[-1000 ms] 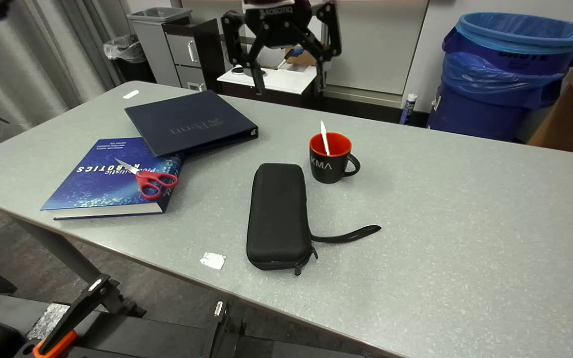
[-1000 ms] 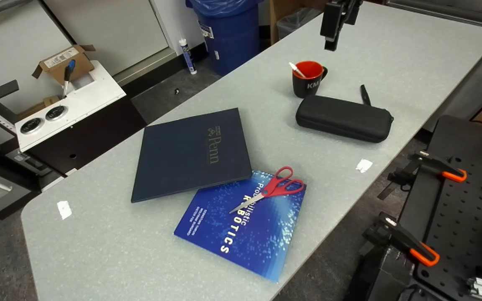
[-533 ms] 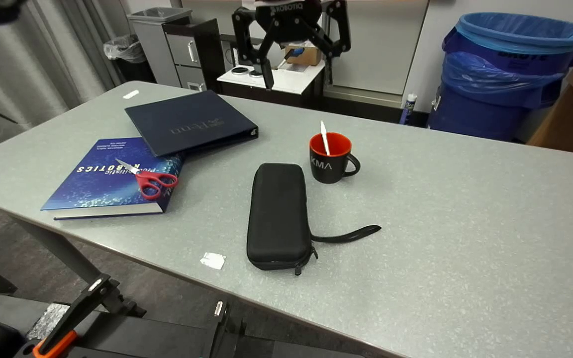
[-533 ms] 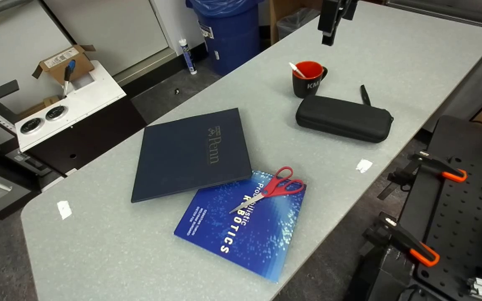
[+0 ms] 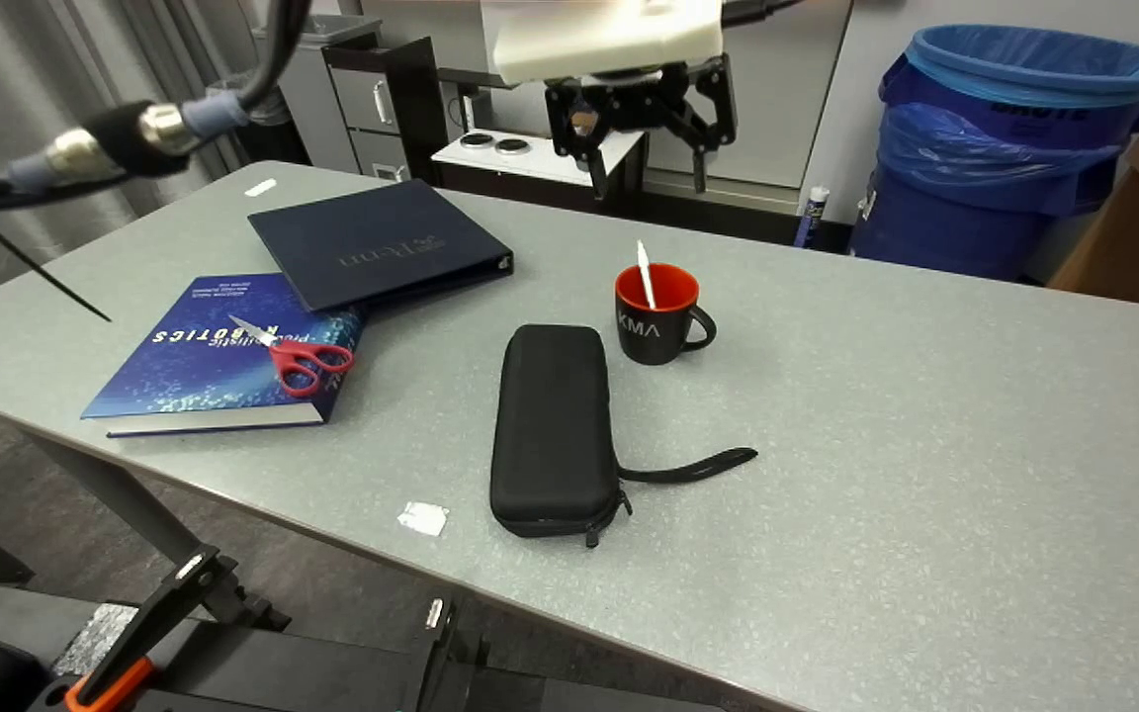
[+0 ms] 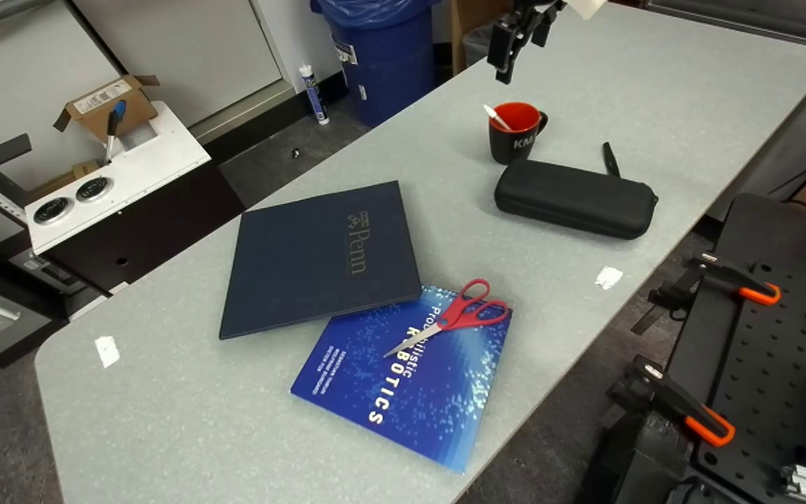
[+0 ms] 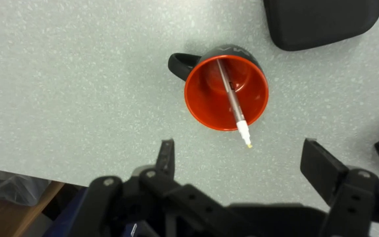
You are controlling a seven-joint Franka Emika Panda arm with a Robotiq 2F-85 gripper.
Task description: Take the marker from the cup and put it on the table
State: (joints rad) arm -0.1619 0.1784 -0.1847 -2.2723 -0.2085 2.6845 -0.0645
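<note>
The marker [image 7: 234, 100] is a thin pale pen with a white upper end, leaning in the cup [image 7: 206, 105]. Its white end sticks out past the red rim; it also shows in both exterior views [image 5: 646, 272] [image 6: 497, 117]. The cup stands upright on the table [image 5: 876, 445], dark outside with a side handle, in both exterior views [image 5: 654, 338] [image 6: 511, 145]. My gripper [image 7: 239, 143] is open and empty, pointing down above the table, higher than the cup. In the wrist view the marker's white end lies between the fingertips. The gripper also shows in both exterior views [image 5: 650, 188] [image 6: 520, 59].
A long black zip case [image 5: 552, 435] with a strap lies close beside the cup. A dark blue binder [image 6: 322, 259] overlaps a blue book [image 6: 403, 378] with red-handled scissors [image 6: 473, 311] on it. A blue bin [image 5: 1000, 168] stands past the table's far edge.
My gripper has moved right in an exterior view and left in an exterior view, closer over the cup. The arm's white part and a cable have come into view. The cup and marker have not moved.
</note>
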